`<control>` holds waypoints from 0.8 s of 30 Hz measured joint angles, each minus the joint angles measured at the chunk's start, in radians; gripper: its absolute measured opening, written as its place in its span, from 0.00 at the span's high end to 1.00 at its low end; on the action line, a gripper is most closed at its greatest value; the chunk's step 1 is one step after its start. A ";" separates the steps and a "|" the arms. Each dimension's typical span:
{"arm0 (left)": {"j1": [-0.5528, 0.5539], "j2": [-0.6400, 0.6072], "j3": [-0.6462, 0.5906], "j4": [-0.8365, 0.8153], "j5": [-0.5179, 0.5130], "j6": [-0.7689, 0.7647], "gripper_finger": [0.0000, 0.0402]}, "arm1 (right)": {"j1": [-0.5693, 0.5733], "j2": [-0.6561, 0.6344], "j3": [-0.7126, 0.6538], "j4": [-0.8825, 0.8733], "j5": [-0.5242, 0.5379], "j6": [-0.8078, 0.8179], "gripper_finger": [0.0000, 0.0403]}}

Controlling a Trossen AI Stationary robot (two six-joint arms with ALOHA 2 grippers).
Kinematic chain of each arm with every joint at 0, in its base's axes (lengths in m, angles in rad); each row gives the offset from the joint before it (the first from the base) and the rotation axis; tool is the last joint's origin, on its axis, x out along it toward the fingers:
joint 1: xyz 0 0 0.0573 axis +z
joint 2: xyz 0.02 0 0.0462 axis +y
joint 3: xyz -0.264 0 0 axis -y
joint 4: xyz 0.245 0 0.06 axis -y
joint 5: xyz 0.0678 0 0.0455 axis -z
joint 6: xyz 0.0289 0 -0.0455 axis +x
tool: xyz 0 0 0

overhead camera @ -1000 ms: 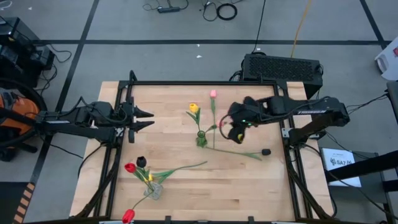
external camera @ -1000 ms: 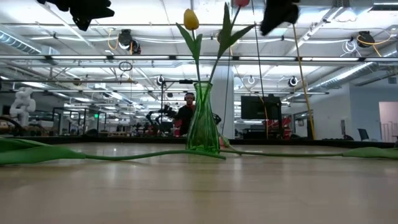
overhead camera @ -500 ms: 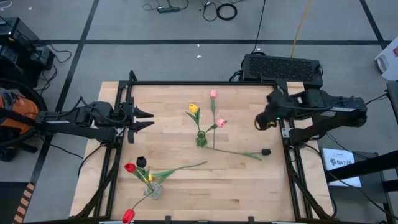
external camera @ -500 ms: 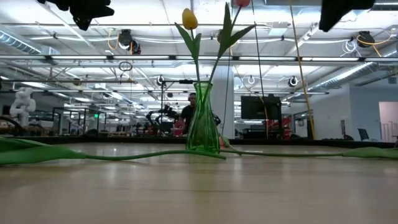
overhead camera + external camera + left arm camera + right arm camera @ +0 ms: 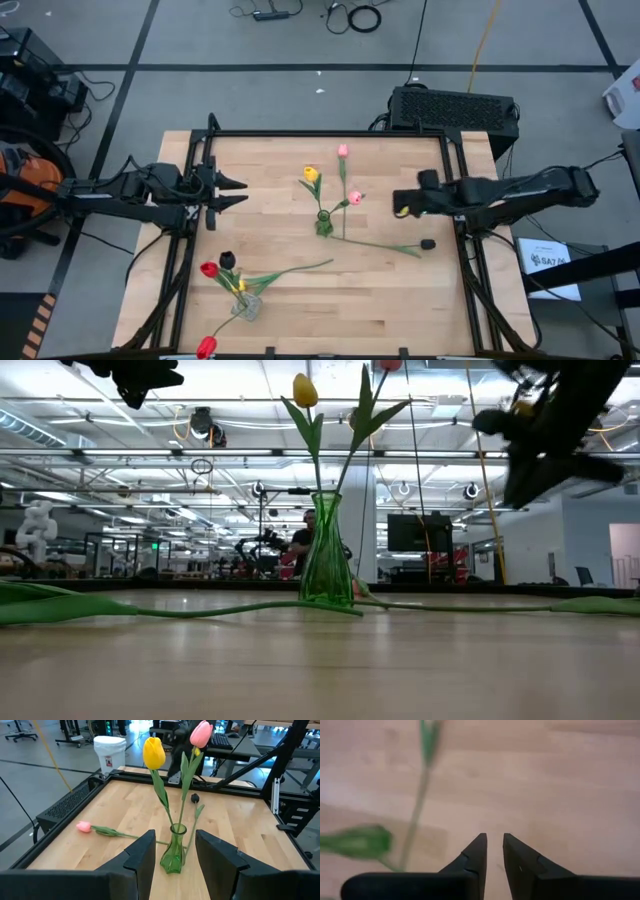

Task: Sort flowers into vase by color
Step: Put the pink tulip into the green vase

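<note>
We are between flowers: our right gripper hovers empty, fingers nearly together, near the bench's right edge. Next we reach the black tulip lying beside the green vase.

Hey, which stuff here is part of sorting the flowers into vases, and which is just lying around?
Part of the job: green vase, yellow tulip, standing pink tulip, lying pink tulip, lying black tulip, clear vase, red tulip.
Just lying about: black box, floor cables, white bucket.
</note>
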 joint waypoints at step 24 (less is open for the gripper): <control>0.000 0.000 0.000 0.009 0.000 0.000 0.64 | -0.519 0.612 0.226 0.677 -0.415 -0.585 0.60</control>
